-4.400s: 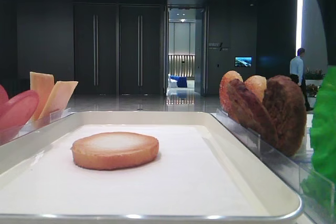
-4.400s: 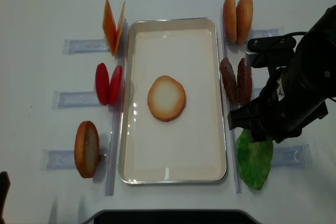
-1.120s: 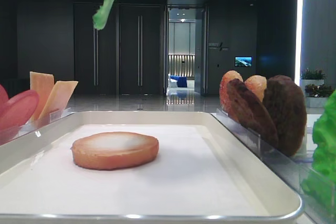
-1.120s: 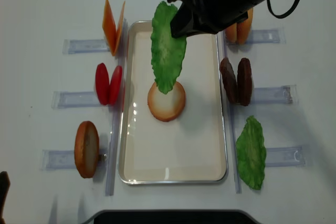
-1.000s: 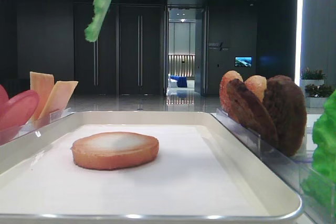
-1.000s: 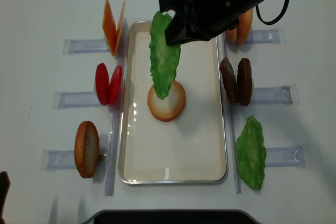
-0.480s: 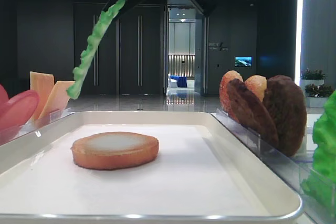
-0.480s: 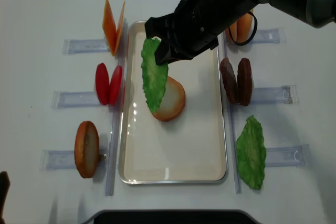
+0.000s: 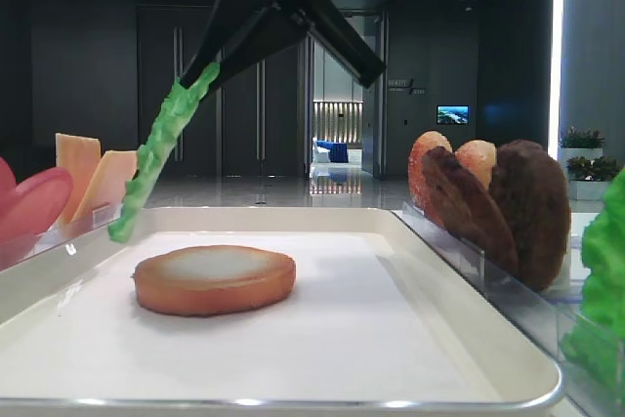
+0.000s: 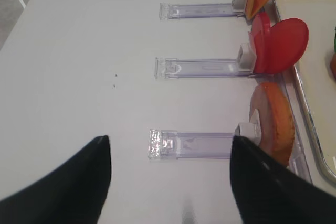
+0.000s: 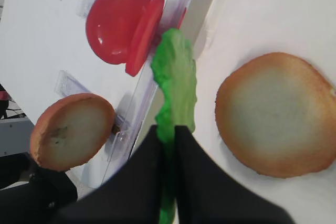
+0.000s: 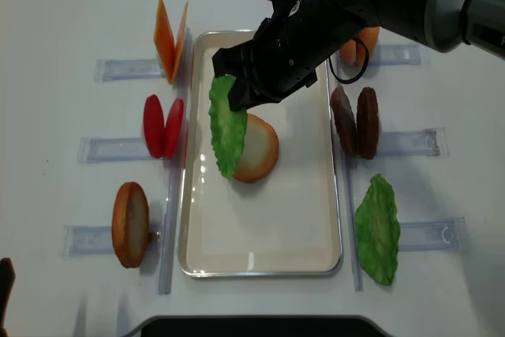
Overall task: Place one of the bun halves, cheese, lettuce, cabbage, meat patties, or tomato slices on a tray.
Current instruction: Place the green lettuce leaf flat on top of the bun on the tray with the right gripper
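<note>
Lettuce leaf (image 12: 227, 125): thin, bright green, ruffled edge, hanging tilted above the tray (image 12: 260, 254), its tip at 9 o'clock of the bun half (image 12: 254, 148) lying there. Right gripper (image 11: 167, 136) is clamped on its upper end. Left gripper (image 10: 168, 177) is open, holding nothing.

white table (image 12: 71, 21) | clear plastic holder strips (image 10: 197, 145) on both sides | dark double doors (image 9: 220, 95) behind | lit corridor (image 9: 338, 134) | small screen (image 9: 452, 115)
</note>
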{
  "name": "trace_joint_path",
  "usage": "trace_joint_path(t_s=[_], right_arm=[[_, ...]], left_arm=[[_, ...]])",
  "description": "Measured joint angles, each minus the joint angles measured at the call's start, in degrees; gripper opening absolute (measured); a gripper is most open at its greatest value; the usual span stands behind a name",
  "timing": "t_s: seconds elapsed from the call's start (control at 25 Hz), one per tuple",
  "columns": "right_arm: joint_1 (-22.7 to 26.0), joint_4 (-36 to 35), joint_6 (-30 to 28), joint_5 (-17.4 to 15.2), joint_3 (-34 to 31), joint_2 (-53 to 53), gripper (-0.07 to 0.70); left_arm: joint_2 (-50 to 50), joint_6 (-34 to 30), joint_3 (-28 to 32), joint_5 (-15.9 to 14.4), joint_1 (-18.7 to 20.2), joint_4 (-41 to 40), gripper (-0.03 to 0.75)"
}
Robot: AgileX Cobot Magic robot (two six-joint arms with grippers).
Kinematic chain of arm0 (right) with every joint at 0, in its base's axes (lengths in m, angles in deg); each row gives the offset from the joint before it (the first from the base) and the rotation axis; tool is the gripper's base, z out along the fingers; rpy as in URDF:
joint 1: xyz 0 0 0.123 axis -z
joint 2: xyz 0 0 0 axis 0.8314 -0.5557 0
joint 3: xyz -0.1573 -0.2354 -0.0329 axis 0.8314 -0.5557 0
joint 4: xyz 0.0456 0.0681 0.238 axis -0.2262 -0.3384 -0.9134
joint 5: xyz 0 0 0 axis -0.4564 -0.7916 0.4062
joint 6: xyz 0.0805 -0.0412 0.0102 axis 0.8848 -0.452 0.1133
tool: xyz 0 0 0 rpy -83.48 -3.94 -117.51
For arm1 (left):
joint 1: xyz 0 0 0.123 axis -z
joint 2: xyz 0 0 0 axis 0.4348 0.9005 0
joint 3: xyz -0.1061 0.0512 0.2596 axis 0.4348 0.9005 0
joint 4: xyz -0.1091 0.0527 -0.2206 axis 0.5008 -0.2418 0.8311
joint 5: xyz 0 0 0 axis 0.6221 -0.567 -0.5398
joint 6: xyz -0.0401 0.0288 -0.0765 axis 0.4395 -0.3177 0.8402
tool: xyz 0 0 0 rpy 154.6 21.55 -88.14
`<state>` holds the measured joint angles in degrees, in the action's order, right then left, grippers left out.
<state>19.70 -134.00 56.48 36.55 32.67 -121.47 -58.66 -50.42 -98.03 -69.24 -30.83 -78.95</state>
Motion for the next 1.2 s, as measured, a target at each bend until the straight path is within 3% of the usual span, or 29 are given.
trace_joint_path(t_s=[0.84, 0.96, 1.2], right_arm=[[-0.23, 0.31, -1.32, 2.42, 0.00, -3.41, 0.037], [-0.23, 2.18, -1.35, 2.19, 0.00, -3.41, 0.136], [-0.11, 6.87, -1.46, 0.63, 0.00, -3.41, 0.540]], left_arm=[[0.00, 0.00, 0.00, 0.00, 0.00, 0.03, 0.534], [0.00, 0.00, 0.00, 0.00, 0.00, 0.03, 0.534], [0.00, 0.00, 0.00, 0.00, 0.00, 0.03, 0.534]])
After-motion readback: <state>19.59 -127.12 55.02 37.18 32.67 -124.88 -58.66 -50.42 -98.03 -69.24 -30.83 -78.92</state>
